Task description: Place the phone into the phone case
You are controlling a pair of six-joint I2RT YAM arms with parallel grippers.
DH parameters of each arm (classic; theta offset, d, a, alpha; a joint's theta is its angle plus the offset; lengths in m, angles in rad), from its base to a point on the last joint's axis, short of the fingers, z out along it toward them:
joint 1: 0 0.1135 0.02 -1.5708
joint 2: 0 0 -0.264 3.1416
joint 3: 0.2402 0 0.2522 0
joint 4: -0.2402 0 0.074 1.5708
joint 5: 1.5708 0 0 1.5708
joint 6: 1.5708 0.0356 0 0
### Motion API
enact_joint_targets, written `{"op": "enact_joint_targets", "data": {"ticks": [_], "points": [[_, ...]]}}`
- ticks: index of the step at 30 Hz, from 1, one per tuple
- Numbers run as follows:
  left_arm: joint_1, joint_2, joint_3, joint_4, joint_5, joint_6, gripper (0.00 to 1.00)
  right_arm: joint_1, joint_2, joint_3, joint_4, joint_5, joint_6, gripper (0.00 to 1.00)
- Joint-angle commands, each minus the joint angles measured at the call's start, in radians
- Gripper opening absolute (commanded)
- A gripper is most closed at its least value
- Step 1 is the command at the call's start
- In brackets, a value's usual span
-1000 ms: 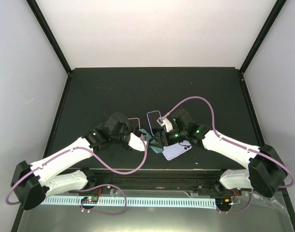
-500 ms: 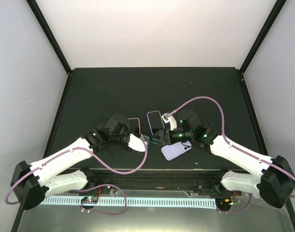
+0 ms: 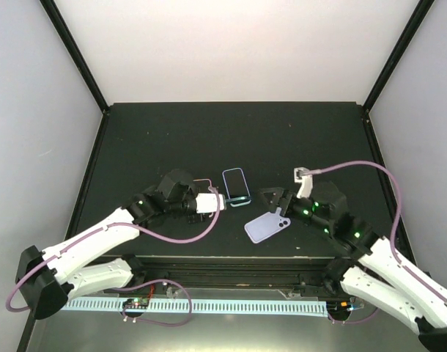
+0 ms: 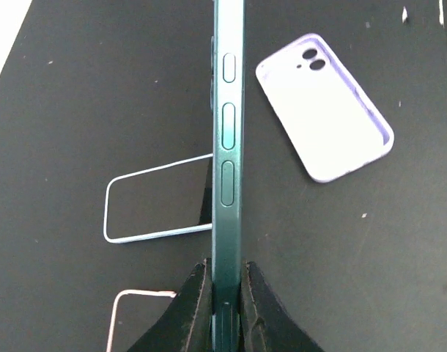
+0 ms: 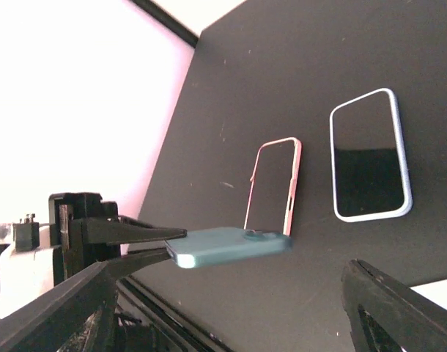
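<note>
Pinched the phone (image 4: pixel 227 132) by one end in the left gripper (image 4: pixel 226 273); risked pivoting or slipping short of the phone case (image 4: pixel 326 110), right gripper (image 5: pixel 228 273) spread wide, empty.

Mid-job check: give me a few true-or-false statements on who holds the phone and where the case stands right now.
1. The left gripper is clamped on one end of the phone. True.
2. The phone already sits in the phone case. False: the case lies empty on the table, inside facing up.
3. The right gripper holds the phone case. False: it is open and holds nothing.
4. The light blue-rimmed phone lies screen up. True.
</note>
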Motion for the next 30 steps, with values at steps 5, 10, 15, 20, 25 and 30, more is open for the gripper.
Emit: {"op": "enact_joint_targets", "data": {"ticks": [5, 10, 15, 20, 25, 30], "points": [[0.015, -0.087, 0.016, 0.154, 0.053, -0.448, 0.02, 0.0, -0.194, -0.112, -0.104, 0.185, 0.226, 0.79], [0.049, -0.092, -0.038, 0.204, 0.053, -0.607, 0.02, 0.001, -0.173, -0.102, -0.243, 0.287, 0.303, 0.78], [0.129, -0.064, -0.004, 0.131, 0.091, -0.734, 0.02, 0.001, -0.123, -0.151, -0.264, 0.318, 0.383, 0.76], [0.248, -0.095, -0.042, 0.176, 0.248, -0.893, 0.02, 0.001, -0.057, -0.228, -0.184, 0.292, 0.413, 0.71], [0.331, -0.116, -0.111, 0.239, 0.395, -1.039, 0.02, 0.0, 0.027, -0.278, -0.082, 0.263, 0.385, 0.69], [0.338, -0.106, -0.16, 0.248, 0.441, -1.098, 0.02, 0.001, 0.122, -0.28, -0.076, 0.292, 0.388, 0.7]]}}
